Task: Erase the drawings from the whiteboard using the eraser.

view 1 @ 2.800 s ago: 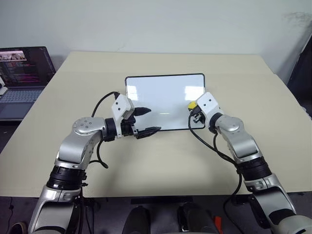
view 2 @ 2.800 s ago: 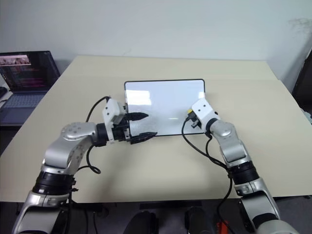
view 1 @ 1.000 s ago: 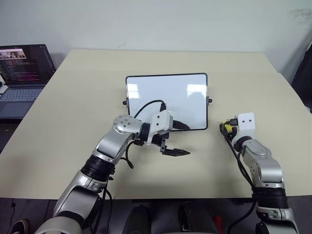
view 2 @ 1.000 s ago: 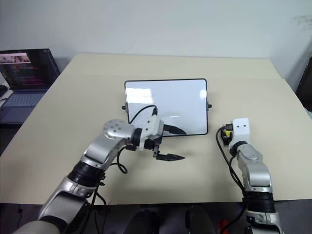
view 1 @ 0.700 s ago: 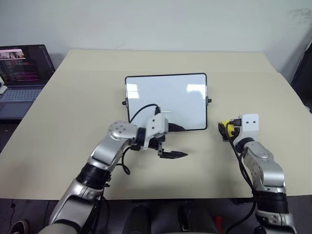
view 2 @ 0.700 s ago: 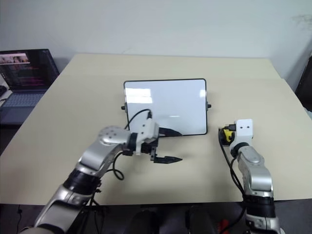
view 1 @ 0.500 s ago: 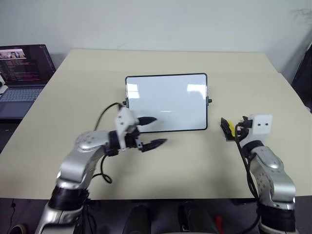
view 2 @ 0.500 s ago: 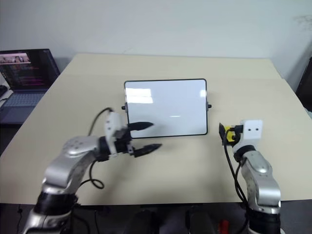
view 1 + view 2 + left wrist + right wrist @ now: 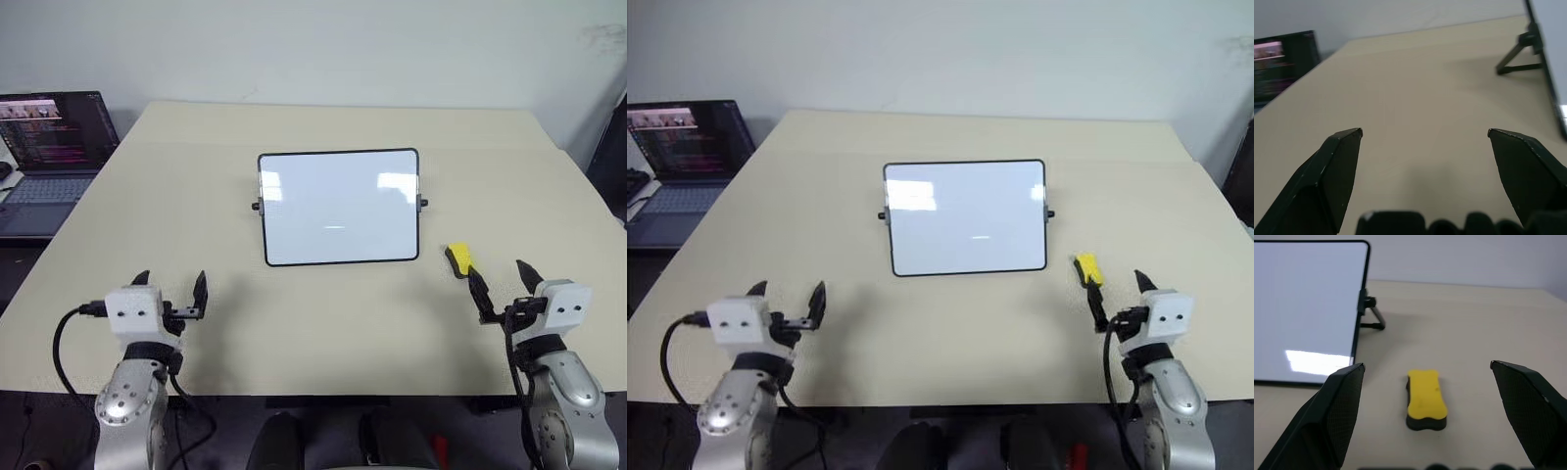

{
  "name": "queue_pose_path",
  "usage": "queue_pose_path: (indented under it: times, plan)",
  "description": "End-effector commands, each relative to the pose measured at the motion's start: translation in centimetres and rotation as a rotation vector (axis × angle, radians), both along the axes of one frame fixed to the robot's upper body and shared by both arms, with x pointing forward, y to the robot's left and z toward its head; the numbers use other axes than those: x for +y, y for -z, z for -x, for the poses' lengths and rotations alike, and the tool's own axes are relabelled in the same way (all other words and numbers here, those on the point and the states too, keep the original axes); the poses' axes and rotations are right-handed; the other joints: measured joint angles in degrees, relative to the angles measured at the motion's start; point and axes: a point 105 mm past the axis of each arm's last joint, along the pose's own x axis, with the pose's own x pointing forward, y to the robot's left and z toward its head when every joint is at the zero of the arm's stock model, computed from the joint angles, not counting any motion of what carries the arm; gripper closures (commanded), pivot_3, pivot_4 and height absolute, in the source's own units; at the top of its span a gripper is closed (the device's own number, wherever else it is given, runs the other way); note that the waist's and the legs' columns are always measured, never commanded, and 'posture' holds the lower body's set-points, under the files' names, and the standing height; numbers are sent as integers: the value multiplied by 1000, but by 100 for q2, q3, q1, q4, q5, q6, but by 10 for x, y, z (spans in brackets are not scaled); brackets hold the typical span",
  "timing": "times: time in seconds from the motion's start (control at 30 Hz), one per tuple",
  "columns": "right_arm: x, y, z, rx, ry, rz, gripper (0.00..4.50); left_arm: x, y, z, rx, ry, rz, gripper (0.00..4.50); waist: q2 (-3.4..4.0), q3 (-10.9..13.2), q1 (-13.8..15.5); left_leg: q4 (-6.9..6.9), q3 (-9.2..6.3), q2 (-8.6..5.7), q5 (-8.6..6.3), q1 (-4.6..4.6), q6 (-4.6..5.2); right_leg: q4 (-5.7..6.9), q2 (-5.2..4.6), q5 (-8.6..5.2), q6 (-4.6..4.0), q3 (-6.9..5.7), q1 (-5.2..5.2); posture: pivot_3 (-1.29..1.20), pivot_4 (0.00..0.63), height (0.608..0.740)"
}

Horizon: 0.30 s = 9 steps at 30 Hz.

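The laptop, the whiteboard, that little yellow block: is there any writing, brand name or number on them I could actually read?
laptop: coloured lines of text on its dark screen, too small to read.
whiteboard: blank white surface, no writing or drawing to be seen, only glare from the lights.
eraser: plain yellow top, no label or brand.
Nothing legible anywhere in these views.

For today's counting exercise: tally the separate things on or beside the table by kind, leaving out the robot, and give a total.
Whiteboard: 1
Eraser: 1
Laptop: 1
Table: 1
Total: 4
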Motion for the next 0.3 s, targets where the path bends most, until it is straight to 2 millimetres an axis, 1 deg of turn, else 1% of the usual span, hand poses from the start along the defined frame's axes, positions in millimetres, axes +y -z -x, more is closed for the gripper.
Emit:
queue_pose_path:
  times: [0.03,0.07,0.13,0.2,0.3]
  plan:
    - [6,-14,-2,-76,-70,-1,49,-3,-17,1,-86,-44,-44,0,-1,-1,2,0,-1,0,0,0,0,0,1,0,0,-1,0,0,150,740]
    - [3,-14,-3,-74,-78,-2,49,-7,-17,0,-88,-52,-47,0,-1,-1,3,0,-2,0,0,0,0,1,1,0,0,-2,0,0,150,740]
    - [4,-9,-1,-56,-84,-9,49,-3,-13,3,-74,-95,-59,0,-3,-2,3,-1,1,-2,0,-2,0,0,1,0,0,1,0,0,150,740]
    - [1,-6,-2,-40,-64,-17,49,1,-10,9,-59,-140,-68,0,-6,-4,4,-3,0,-1,-1,-5,0,-2,2,-2,-1,0,-2,0,150,740]
    - [-12,-3,-9,-14,-31,-25,49,0,-13,7,-70,-154,-91,0,-6,-4,-2,-8,0,-1,-2,-7,-1,-4,2,-4,-3,0,-5,0,150,740]
